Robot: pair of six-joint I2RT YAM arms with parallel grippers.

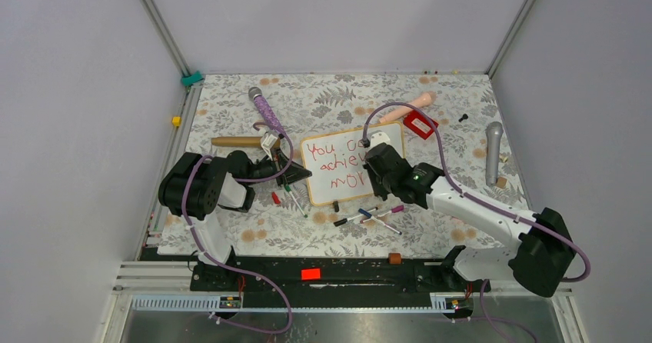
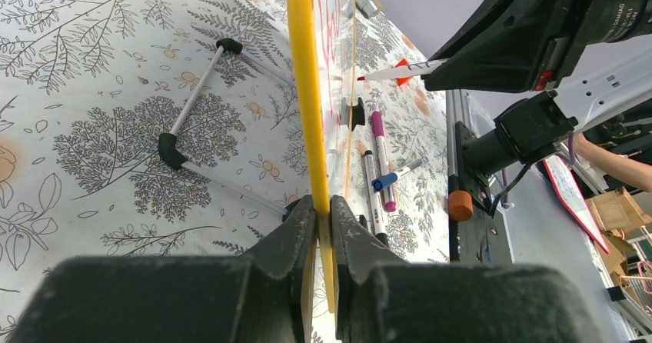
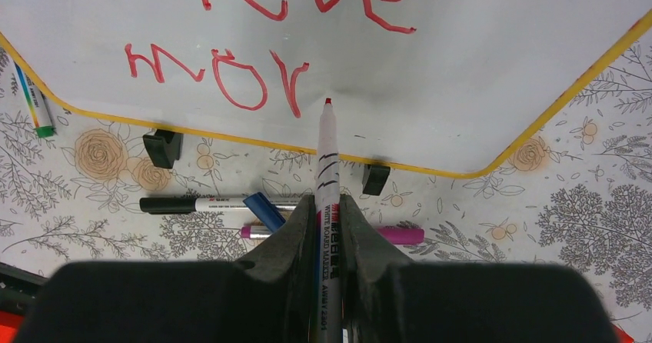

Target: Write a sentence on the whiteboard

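L gripper [image 2: 324, 204] pinches yellow-rimmed whiteboard [image 3: 500, 51]; R gripper [image 3: 327, 203] clamps red marker [image 3: 327, 147], tip by red lettering [image 3: 292, 89] "mor".

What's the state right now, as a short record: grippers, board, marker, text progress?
left gripper: shut on the frame edge of the whiteboard
right gripper: shut on the marker
marker tip: red, at the board just right of "mor"; contact unclear
sentence: third line reads "mor", final "e" not yet written
spare markers: lying on the table by the board's near edge

left hand [image 2: 323, 204] closed tight, reaching rightward, right hand [image 3: 327, 204] closed tight, reaching leftward
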